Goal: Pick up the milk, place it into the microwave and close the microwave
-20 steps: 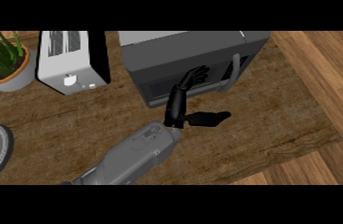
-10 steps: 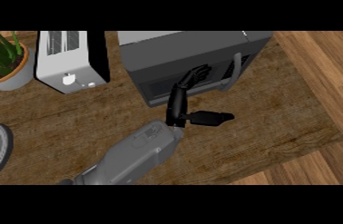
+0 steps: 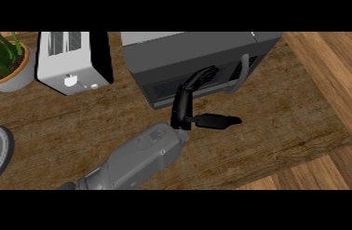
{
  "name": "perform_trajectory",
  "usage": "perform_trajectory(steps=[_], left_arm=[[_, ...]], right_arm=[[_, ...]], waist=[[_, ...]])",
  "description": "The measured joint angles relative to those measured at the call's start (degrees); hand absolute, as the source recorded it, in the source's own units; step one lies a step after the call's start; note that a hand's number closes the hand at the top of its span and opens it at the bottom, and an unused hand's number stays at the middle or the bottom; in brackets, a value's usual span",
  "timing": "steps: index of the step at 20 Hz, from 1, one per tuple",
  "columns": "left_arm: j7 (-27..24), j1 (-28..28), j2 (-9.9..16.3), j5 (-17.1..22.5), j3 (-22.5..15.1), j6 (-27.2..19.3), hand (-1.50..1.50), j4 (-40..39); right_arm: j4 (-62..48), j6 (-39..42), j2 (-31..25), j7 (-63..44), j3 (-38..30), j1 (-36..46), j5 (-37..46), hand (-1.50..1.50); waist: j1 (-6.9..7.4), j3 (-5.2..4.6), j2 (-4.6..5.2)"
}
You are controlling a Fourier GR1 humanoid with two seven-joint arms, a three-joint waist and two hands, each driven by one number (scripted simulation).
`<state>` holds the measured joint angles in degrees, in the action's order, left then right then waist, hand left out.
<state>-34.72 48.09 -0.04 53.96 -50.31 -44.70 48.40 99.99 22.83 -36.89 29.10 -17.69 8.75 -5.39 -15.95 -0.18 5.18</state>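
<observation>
The dark grey microwave stands at the back of the wooden counter, and its door looks shut against the body. A pale handle runs down the door's right side. My left hand reaches up from the lower left. Its straight fingers lie flat on the door just left of the handle, and the thumb sticks out to the right. The hand is open and holds nothing. No milk shows anywhere. The right hand is out of the picture.
A white toaster stands left of the microwave, with a potted plant at the far left. A plate's rim shows at the left edge. The counter's edge runs diagonally at the right.
Almost nothing differs; the left hand stays with its fingers on the microwave door, and the door has not visibly moved.
</observation>
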Motion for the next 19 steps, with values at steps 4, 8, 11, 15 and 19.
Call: perform_trajectory(steps=[4, 8, 11, 15, 19], left_arm=[[-0.88, 0.54, 0.00, 0.85, -0.63, 0.38, -1.50, 0.15], [-1.79, 0.84, 0.00, 1.81, -0.97, 0.64, -1.50, -0.20], [-2.57, 0.95, 0.01, 2.48, -1.07, 0.68, -1.50, -0.41], [-3.60, 0.97, 0.00, 3.40, -1.14, 0.80, -1.50, -0.77], [-4.47, 1.18, 0.00, 4.23, -1.46, 1.01, -1.50, -1.10]], right_arm=[[-3.35, 2.65, 4.88, -1.02, 2.20, -0.21, -7.26, -1.50], [-5.99, 5.03, 6.42, -2.36, 3.15, 0.34, -11.88, -1.50], [-7.78, 6.50, 6.63, -3.17, 3.37, 0.93, -14.26, -1.50], [-9.94, 8.04, 6.11, -4.16, 2.87, 2.08, -17.01, -1.50], [-12.12, 9.58, 5.37, -4.89, 2.42, 3.42, -19.27, -1.50]], waist=[[0.52, 0.30, 0.52], [0.61, 0.29, 0.61], [0.52, 0.29, 0.68], [0.33, 0.25, 0.63], [0.35, 0.26, 0.68]])
